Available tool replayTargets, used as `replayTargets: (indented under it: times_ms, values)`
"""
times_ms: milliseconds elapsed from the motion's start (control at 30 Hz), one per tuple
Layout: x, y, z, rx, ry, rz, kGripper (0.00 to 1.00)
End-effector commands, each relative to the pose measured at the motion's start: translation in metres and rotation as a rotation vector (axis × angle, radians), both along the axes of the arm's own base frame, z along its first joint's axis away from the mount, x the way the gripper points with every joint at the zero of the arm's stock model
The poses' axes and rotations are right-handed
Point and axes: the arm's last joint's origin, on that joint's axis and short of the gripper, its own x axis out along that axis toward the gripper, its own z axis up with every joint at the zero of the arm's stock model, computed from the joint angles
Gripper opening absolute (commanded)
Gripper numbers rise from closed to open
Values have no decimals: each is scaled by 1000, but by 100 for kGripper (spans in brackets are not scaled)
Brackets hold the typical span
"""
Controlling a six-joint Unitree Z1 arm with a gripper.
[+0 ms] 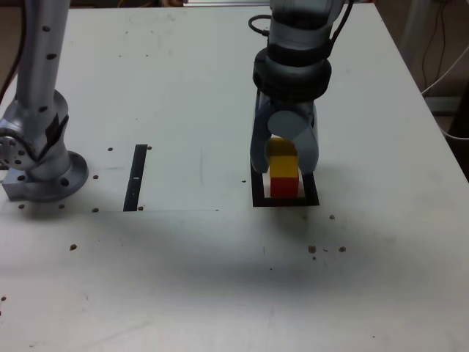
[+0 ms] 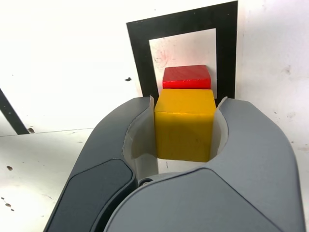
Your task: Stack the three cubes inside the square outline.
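The gripper (image 2: pixel 186 128) was clamped on the yellow cube (image 2: pixel 185 124), held just above the red cube (image 2: pixel 187 77) inside the square outline (image 2: pixel 136 58). Best: align edges squarely, lower gently, then release.

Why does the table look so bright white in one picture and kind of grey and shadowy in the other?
In the wrist view the table is washed out by strong light, yet the yellow cube and red cube stay sharp and vivid. In the exterior view the light is dimmer: the arm casts a soft grey shadow across the table, and the whole picture looks a little fuzzy.
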Motion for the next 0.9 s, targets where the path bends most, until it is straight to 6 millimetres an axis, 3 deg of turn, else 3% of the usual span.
replayTargets:
  times_ms: [0,267,433,500,667,867]
  values:
    - [1,-1,-2,-3,4,-6,34]
    - [2,-1,-5,-5,5,-13,51]
    - [2,1,-7,-3,8,-11,55]
    - [1,1,-7,1,8,-10,63]
    - [-2,3,-9,19,5,-6,95]
    - [-14,8,1,70,-8,12,99]
